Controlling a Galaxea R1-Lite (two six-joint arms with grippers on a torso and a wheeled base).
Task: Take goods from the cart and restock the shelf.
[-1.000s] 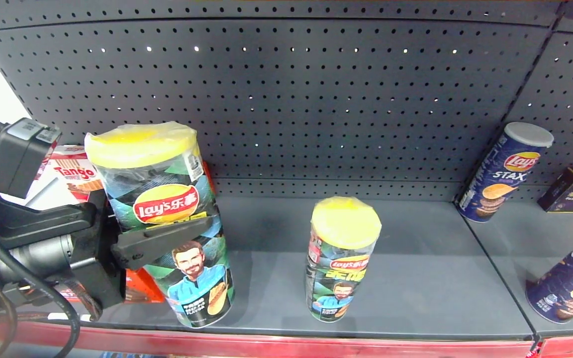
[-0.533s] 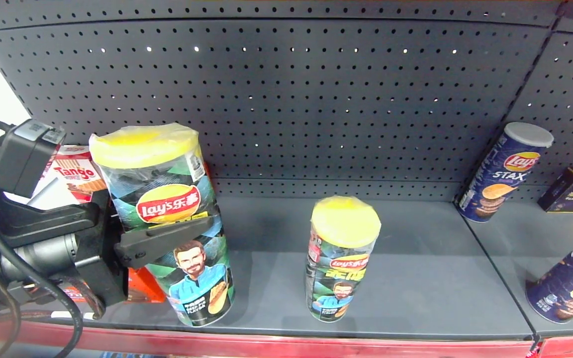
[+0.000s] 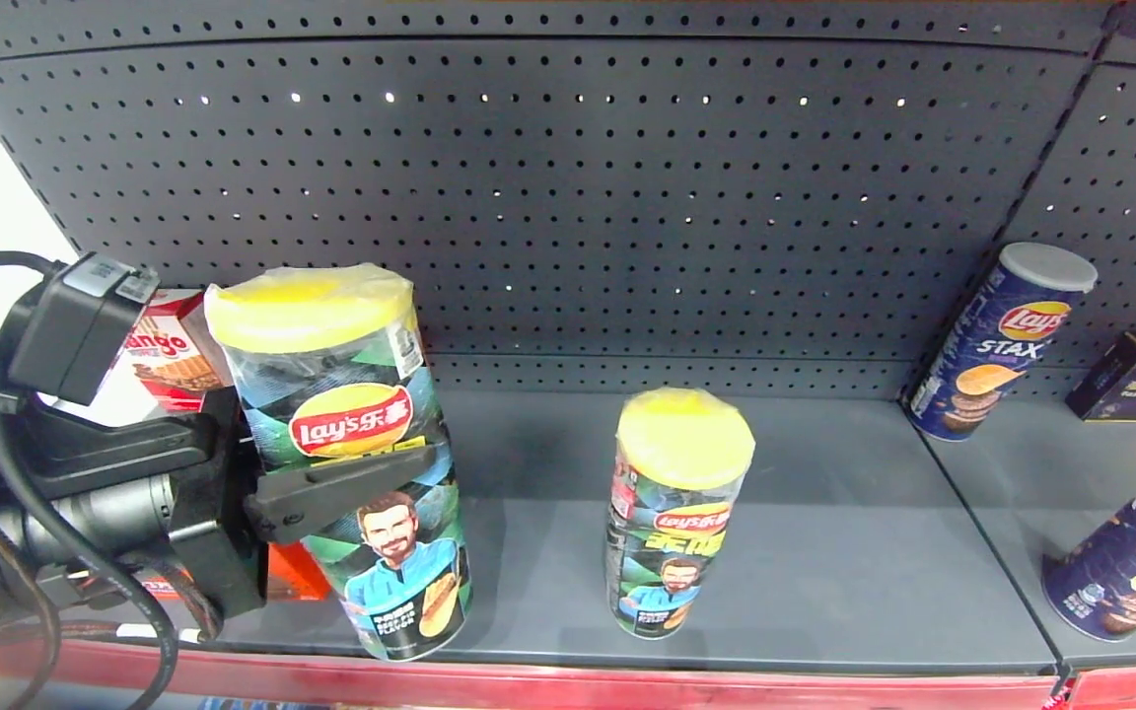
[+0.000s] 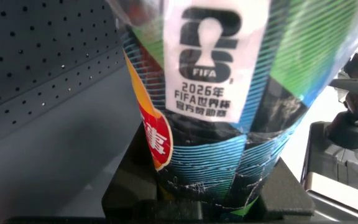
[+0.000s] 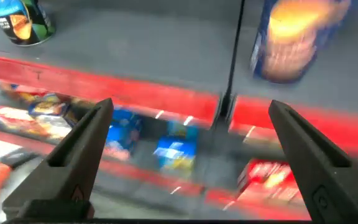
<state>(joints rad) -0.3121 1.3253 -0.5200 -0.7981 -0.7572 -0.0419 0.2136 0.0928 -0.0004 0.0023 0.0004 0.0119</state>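
Head view, one item in hand.
- Held chip can (image 3: 356, 434), yellow lid: clamped between the left jaws at mid-height, near finger (image 3: 341, 490) across its label. It leans slightly, its base low by the front edge of the shelf (image 3: 824, 552); whether it touches the shelf cannot be told.
- Second chip can (image 3: 676, 513): upright on the shelf, to the right of the left jaws, apart from the held can.
- Wafer box (image 3: 169, 350): behind the left jaws.
- Orange pack (image 3: 287, 577): just below them.
- Blue can (image 3: 997, 340): far right, standing upright near the back panel.

Left wrist view: the held chip can (image 4: 229, 124) sits upright between the jaws.

Right wrist view: right jaws wide apart, empty, before the red shelf edge (image 5: 135, 87).
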